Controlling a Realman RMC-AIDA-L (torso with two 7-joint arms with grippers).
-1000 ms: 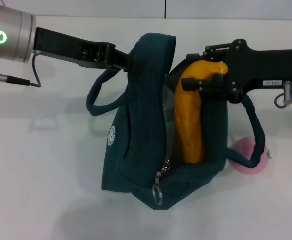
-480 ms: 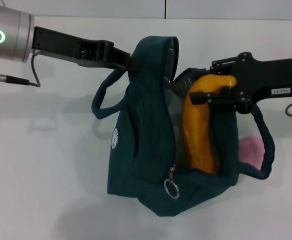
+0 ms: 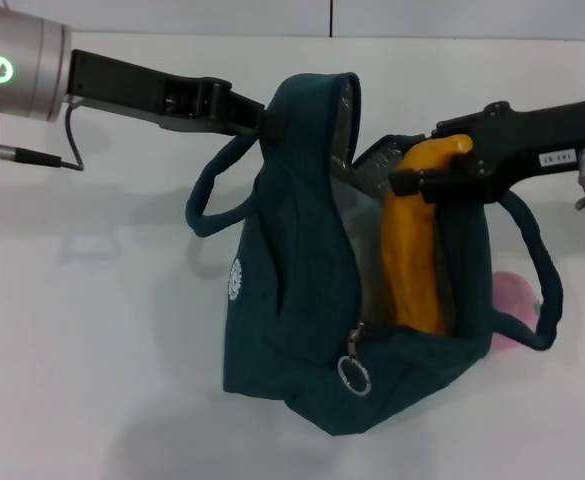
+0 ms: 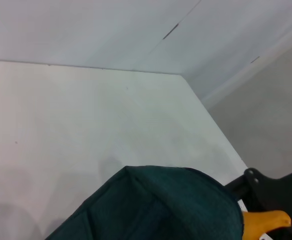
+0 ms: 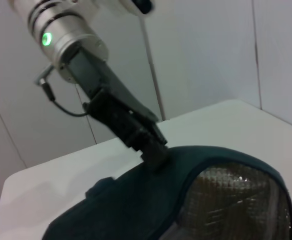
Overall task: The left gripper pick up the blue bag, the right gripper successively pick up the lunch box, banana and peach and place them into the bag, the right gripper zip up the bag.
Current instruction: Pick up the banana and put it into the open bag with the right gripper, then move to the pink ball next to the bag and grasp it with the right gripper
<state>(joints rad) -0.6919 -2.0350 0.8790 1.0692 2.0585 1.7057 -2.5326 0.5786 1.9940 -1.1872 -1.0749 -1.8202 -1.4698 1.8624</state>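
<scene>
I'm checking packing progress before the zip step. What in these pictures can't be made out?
- Lunch box: not seen in any view; the bag walls would hide it.
- Peach: head view, partly behind the bag and strap.
- Banana: lower end hidden in the bag; right end effector grips its top.
- Left end effector: fingers buried in the bag rim.

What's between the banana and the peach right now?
In the head view, the bag's side wall and one handle loop separate the banana from the peach.
</scene>
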